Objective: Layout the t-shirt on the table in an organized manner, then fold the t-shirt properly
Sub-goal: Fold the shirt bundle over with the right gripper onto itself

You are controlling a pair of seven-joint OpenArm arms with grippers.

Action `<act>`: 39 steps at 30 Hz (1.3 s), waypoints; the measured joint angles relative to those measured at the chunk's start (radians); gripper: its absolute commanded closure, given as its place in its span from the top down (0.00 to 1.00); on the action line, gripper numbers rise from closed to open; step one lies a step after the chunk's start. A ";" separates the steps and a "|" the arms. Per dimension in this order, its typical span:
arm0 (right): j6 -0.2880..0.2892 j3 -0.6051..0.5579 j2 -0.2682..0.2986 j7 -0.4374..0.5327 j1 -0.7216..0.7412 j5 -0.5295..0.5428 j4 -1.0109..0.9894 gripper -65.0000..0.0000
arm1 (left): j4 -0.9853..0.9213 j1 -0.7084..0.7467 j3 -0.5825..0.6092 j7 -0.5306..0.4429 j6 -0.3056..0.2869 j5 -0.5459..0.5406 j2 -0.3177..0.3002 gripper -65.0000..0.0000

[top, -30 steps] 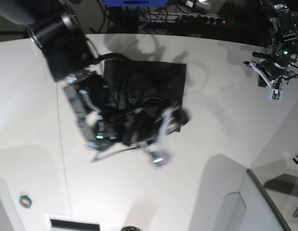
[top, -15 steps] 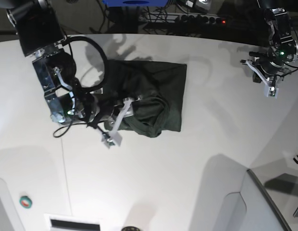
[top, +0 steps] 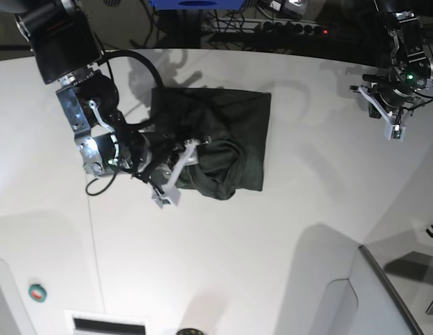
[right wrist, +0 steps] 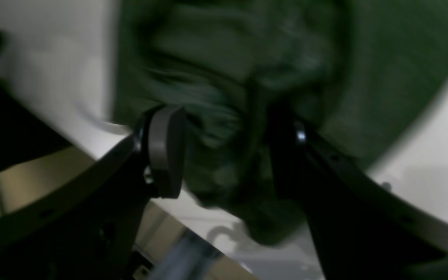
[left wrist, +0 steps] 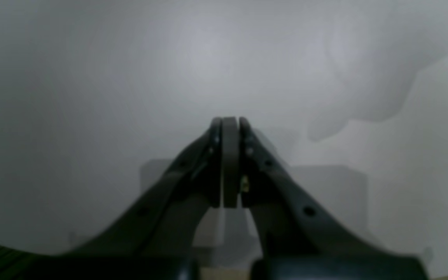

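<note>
Motion blur smears the t-shirt (right wrist: 286, 58) in the right wrist view, hiding its folds. The right claw (top: 176, 174) covers the shirt's near-left edge in the base view.

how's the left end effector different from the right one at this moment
The left end effector is shut on nothing; the right end effector stands open with the t-shirt bunched between its fingers. The left hangs over bare table, far from the shirt; the right sits at the shirt's edge. Both have dark fingers.

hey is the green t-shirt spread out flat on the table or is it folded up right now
Folded, roughly. The t-shirt lies as a compact rectangle on the table, with its near-left corner rumpled and bunched between the right gripper fingers.
</note>
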 measured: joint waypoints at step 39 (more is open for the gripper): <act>-0.172 -0.330 -0.005 0.005 0.066 0.013 0.105 0.48 | -0.050 -0.008 0.000 -0.003 0.000 0.008 0.000 0.00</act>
